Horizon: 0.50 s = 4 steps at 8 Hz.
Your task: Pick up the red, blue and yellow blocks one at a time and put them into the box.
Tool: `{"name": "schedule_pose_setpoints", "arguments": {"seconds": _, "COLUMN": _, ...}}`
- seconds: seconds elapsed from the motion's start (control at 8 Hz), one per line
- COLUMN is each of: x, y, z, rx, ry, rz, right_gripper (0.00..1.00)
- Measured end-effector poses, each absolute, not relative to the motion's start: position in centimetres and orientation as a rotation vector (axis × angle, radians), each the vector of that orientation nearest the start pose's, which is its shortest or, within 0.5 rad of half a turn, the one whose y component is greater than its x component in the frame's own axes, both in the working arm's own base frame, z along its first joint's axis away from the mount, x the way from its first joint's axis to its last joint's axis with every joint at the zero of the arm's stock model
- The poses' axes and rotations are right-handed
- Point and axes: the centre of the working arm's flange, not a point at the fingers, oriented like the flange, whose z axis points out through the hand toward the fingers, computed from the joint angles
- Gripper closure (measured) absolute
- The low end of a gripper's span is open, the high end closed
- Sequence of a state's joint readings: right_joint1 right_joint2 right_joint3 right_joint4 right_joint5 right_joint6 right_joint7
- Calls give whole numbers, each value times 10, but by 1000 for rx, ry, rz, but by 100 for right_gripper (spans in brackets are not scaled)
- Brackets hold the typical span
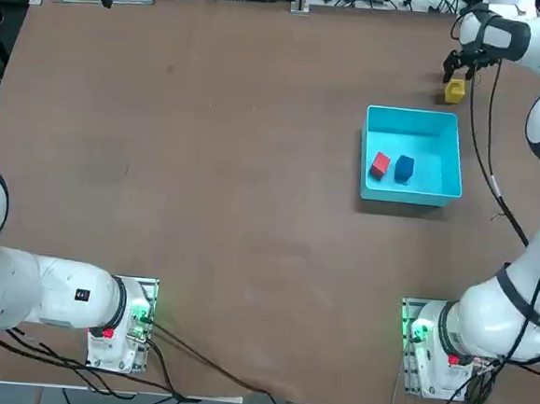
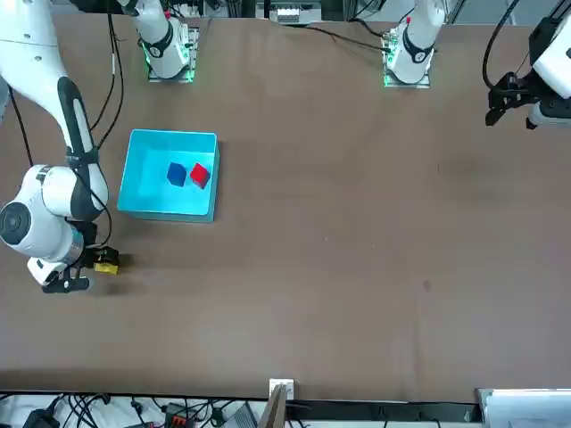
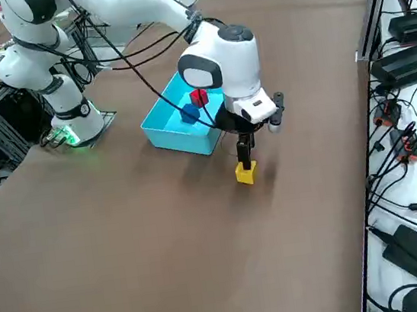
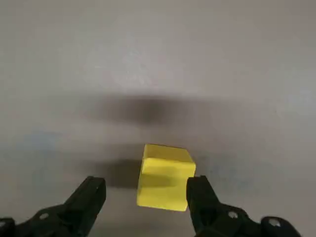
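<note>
A brown table (image 1: 204, 206) carries the box (image 1: 411, 191) and yellow block (image 1: 455, 90).

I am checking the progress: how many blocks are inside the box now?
2: the red block and the blue block lie side by side in the box. The yellow block stays outside, under the open right gripper.

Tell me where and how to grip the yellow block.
Take the yellow block by two opposite flat sides, coming straight down from above. It sits flat on the table, away from the box, so nothing blocks a top approach. The open right gripper is already over it, one finger close beside a face; centring the block between the fingers first looks wise.
</note>
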<state>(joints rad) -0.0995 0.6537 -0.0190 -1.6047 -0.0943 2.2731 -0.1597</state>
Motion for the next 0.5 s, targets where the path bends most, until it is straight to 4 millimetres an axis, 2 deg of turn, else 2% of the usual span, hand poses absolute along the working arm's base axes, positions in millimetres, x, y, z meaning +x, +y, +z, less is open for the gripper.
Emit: {"name": "schedule_pose_setpoints", "arguments": {"seconds": 0.5, "x": 691, "y": -104, "z": 230, "rx": -3223, "ry": -187, "rz": -35, "right_gripper": 0}}
